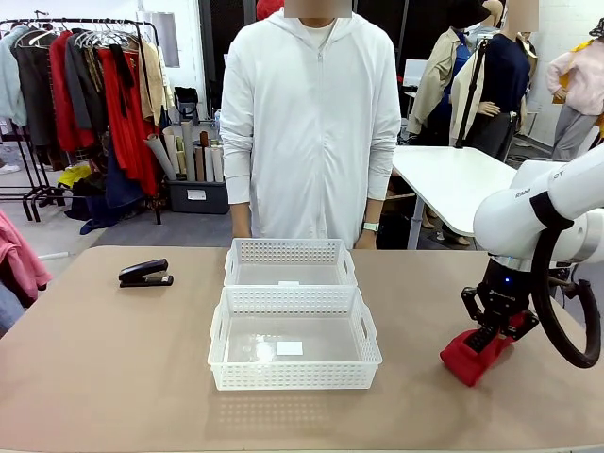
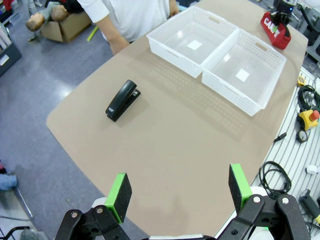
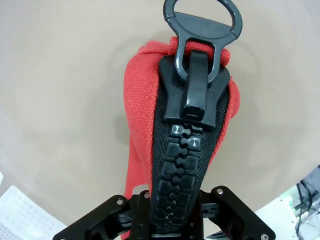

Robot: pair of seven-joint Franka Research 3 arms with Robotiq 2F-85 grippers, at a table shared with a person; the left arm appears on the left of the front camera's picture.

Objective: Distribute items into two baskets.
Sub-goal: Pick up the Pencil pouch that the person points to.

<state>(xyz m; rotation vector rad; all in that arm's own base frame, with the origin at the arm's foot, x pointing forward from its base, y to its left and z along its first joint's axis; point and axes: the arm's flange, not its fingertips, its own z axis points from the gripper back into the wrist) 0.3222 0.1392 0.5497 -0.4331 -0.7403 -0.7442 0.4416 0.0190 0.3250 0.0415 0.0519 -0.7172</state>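
The red pouch (image 1: 469, 356) lies on the table at the right, and my right gripper (image 1: 493, 327) is shut on its top. In the right wrist view the pouch (image 3: 142, 105) fills the middle, its big black zip (image 3: 185, 150) running down between my fingers. Two white baskets stand mid-table, the near basket (image 1: 293, 374) in front of the far basket (image 1: 289, 251). The black stapler (image 1: 144, 274) rests at the far left of the table. High above the table's left end, my left gripper (image 2: 177, 187) is open, with the stapler (image 2: 122, 100) far beyond it.
A person in a white hoodie (image 1: 310, 132) stands at the far edge behind the baskets. Cables and a controller (image 2: 307, 117) lie off the table edge in the left wrist view. Bare tabletop (image 1: 104, 359) spreads between the stapler and the near edge.
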